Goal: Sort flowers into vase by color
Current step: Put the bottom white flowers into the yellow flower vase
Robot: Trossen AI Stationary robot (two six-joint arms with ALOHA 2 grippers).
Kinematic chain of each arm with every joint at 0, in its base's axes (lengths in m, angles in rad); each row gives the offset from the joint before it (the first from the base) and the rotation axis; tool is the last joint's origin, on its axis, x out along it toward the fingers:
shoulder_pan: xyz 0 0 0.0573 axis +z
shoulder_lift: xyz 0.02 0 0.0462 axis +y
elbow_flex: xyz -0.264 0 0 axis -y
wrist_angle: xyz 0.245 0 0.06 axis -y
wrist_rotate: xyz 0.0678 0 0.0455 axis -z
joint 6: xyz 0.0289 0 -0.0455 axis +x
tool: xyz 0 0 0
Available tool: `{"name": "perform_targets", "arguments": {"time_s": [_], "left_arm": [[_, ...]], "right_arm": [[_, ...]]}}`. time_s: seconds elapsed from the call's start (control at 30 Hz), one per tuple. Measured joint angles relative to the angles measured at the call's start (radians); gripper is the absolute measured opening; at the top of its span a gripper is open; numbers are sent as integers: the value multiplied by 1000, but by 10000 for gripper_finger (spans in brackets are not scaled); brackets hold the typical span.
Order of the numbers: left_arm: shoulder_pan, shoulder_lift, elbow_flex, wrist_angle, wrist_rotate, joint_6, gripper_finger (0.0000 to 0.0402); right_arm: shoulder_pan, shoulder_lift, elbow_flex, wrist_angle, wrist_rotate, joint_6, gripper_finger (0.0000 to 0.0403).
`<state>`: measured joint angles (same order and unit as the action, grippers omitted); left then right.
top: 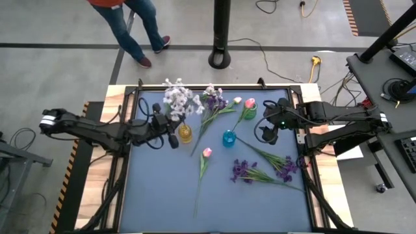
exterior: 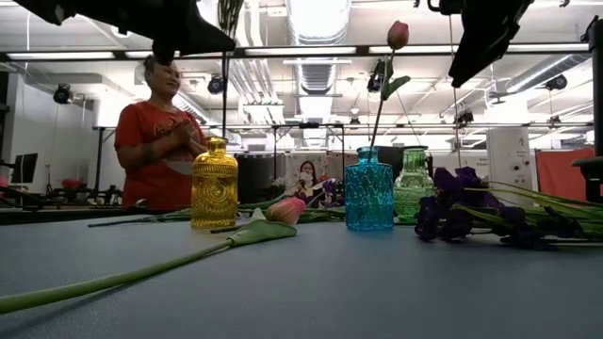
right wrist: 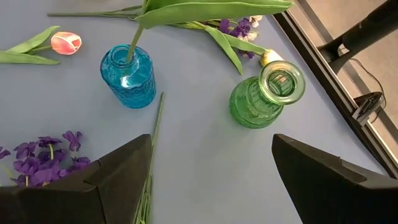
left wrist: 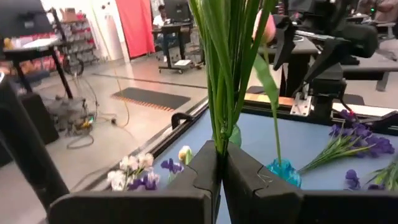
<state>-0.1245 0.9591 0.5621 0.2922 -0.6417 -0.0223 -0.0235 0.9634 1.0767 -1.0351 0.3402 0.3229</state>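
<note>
- My left pincer (top: 170, 132) is clamped on a bundle of green stems (left wrist: 224, 74); I grip them low so the white sprays (top: 177, 99) stand up above the yellow vase (top: 185, 134), which sits just beside my fingers. I judge these pale blossoms belong in that vase.
- My right pincer (top: 271, 133) hangs over the far right of the desk (top: 260, 208) with its jaws wide apart and nothing between them, above the green vase (right wrist: 267, 93), which looks empty.
- The blue vase (right wrist: 129, 76) already carries one pink tulip (exterior: 398, 35), its stem leaning out of the neck, so I take pink as that vase's colour.
- Another pink tulip (top: 207, 153) lies flat mid-desk, its long stem trailing toward the near edge; a third (top: 238, 101) lies at the far side among a mixed white-and-purple spray (top: 214, 99).
- The dark purple sprays (top: 263, 170) lie loose to the right, near my open pincer, likely meant for the green vase.
- A person (exterior: 160, 132) stands beyond the desk, well apart from my arms.
</note>
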Motion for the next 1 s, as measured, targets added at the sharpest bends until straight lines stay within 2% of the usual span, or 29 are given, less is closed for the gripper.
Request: {"name": "perform_targets", "arguments": {"time_s": [0.5, 0.63, 1.0], "left_arm": [[0, -11, 0, -90, -8, -121, 5], [-1, -12, 0, -108, -80, -163, 22], [-14, -11, 0, -228, -76, -267, 80]], "right_arm": [[0, 1, 0, 4, 0, 4, 325], [0, 1, 0, 4, 0, 5, 325], [0, 1, 0, 4, 0, 7, 325]]}}
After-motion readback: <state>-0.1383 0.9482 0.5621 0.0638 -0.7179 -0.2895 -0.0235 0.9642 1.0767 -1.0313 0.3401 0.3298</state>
